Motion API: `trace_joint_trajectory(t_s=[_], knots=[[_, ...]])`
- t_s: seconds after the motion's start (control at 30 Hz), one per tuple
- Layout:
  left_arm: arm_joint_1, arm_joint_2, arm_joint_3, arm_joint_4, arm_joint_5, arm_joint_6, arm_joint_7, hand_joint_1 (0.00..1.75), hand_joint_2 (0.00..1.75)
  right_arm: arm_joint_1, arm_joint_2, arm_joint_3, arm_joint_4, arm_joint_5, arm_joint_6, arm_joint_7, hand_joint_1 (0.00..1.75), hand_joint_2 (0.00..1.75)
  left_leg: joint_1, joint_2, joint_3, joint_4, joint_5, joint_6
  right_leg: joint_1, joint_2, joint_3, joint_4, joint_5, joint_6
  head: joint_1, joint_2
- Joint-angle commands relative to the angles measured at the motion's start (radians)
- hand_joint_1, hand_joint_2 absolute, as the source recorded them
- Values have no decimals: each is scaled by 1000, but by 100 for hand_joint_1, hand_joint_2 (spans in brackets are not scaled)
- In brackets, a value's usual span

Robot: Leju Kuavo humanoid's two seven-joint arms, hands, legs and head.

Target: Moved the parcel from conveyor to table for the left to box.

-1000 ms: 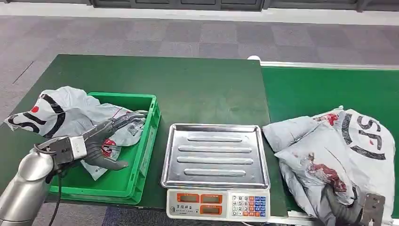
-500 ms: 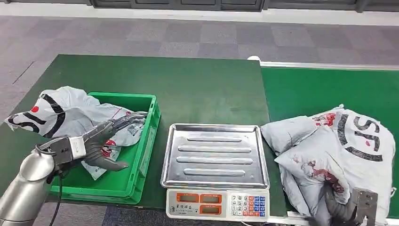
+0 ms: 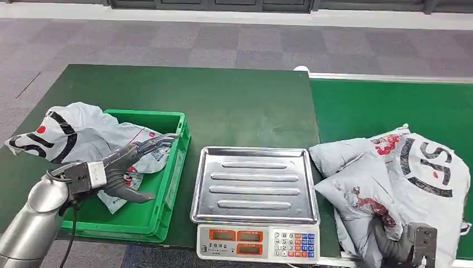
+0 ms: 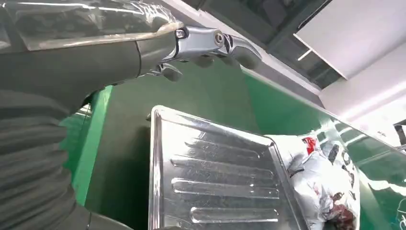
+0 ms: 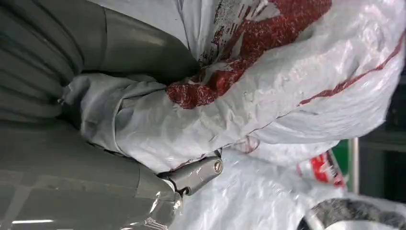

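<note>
1. The right hand [image 3: 390,245] is gripping a fold of the crumpled grey plastic parcel with red and black printing [image 3: 362,195] at the near edge of the bright green conveyor belt [image 3: 379,106]; in the right wrist view its thumb and fingers [image 5: 191,175] are closing around the bunched plastic [image 5: 230,110].
2. That parcel is lying on the conveyor, just beside the right edge of the ribbed silver weighing tray [image 3: 255,184], with part of it leaning on a second grey plastic bag bearing black letters [image 3: 429,167] behind it.
3. The left hand [image 3: 125,167] is hovering with its fingers spread and holding nothing, above a grey plastic bag with a red label [image 3: 142,159] that is lying in the green plastic crate [image 3: 167,195].
4. Another grey bag with black and red markings [image 3: 61,134] is draping over the crate's left rim.
5. The tray is sitting on a white electronic scale with orange displays and a keypad [image 3: 256,241], which is standing on the dark green table [image 3: 223,100] between the crate and the conveyor.
</note>
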Motion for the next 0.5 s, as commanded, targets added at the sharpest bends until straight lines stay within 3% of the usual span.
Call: trace_joint_trajectory(t_s=[0.03, 0.33, 0.5], knots=[[-41, -14, -63, 63, -2, -14, -7, 0, 175, 19, -77, 172, -171, -80, -3, 13, 175, 175, -1, -2, -1, -1, 0, 1, -1, -1, -1, 0, 0, 1, 0, 0], [-57, -19, -71, 70, -4, -19, -8, 0, 175, 33, -100, 178, -220, -105, 3, 27, 175, 175, -2, -10, 1, -4, 1, 2, -1, -8, 4, -5, -1, 1, 0, 0], [-57, -19, -71, 70, -4, -19, -8, 0, 175, 33, -100, 178, -220, -105, 3, 27, 175, 175, -2, -8, -1, -1, 0, 1, -1, -5, 1, -2, -2, 1, 0, 0]])
